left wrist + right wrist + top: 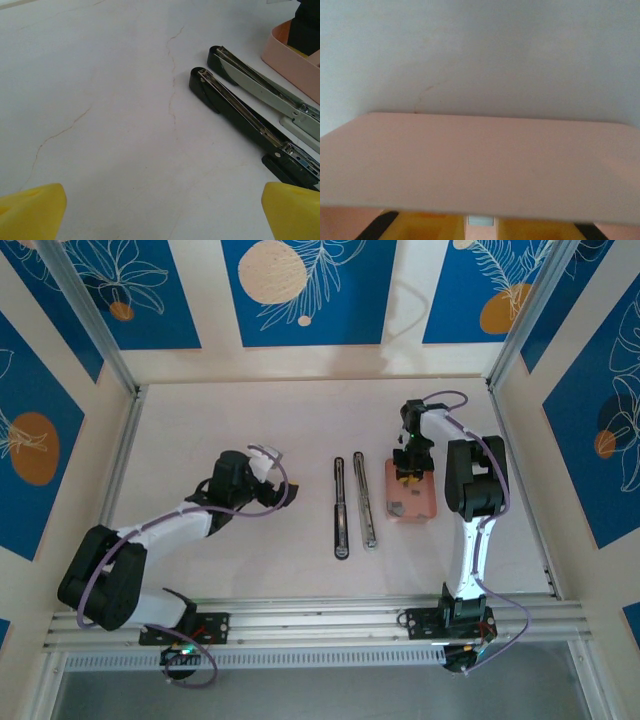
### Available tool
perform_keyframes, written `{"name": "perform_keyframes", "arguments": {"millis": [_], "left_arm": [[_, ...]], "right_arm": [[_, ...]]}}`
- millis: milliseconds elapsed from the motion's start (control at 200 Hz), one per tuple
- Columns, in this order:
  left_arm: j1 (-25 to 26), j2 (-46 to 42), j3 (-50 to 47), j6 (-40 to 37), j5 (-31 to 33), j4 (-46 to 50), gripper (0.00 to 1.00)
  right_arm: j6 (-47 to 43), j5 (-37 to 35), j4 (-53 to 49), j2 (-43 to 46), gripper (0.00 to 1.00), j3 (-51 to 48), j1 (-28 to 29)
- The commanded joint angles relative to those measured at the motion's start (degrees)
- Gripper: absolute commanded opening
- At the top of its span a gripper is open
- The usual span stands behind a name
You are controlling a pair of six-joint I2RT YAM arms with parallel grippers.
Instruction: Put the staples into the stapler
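From above, two staplers lie at the middle of the counter (250, 420) as two slim bars side by side, running from the far edge toward the near edge. One bar is dark, and a silvery bar (366, 502) lies just to its right. Just beside that, toward the counter's right edge, sits the shallow pink tray (425, 502). The right hand (407, 477) reaches down into the tray's far end. From this height its fingers are too small to read. A small grey bit (397, 508) lies near the tray's near left corner, but what it is cannot be made out.

The right wrist camera shows more. Behind the tray's pink wall (480, 165), the right hand (480, 229) is clenched, its yellow fingertips (427, 229) drawn close together. A tiny silvery-grey piece, the staples (480, 220), is pinched between them over the tray floor.

The left hand (288, 490) sits left of the staplers, well apart from them and pointing toward them. Its own camera shows it released. The yellow fingertips (32, 212) stand wide at the frame's two bottom corners with bare counter (100, 100) between them. The same camera shows the metal channel along the dark bar (240, 117) and the tray's rim (287, 55) beyond the silvery one (260, 85).
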State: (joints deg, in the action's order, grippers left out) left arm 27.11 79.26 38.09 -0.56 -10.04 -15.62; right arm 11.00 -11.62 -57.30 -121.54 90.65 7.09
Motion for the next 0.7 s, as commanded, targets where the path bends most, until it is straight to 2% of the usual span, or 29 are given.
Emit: {"name": "perform_keyframes", "arguments": {"millis": [0,260,445,695], "left_arm": [[-0.48,0.22,2.07,-1.40,-0.33,0.54,1.00],[-0.49,-0.58,2.48,-1.29,-1.37,0.93,1.00],[-0.48,-2.97,1.52,-0.61,-1.98,0.68,1.00],[-0.22,-5.89,-0.60,1.98,-4.24,-0.97,1.00]], "right_arm": [[0.49,0.03,0.97,-1.42,0.16,-0.34,0.09],[1.70,-0.47,4.24,6.08,0.15,-3.69,0.67],[4.48,-1.13,9.43,17.98,0.15,-11.35,2.52],[10.41,-4.87,17.66,35.49,0.15,-26.47,11.97]]}}
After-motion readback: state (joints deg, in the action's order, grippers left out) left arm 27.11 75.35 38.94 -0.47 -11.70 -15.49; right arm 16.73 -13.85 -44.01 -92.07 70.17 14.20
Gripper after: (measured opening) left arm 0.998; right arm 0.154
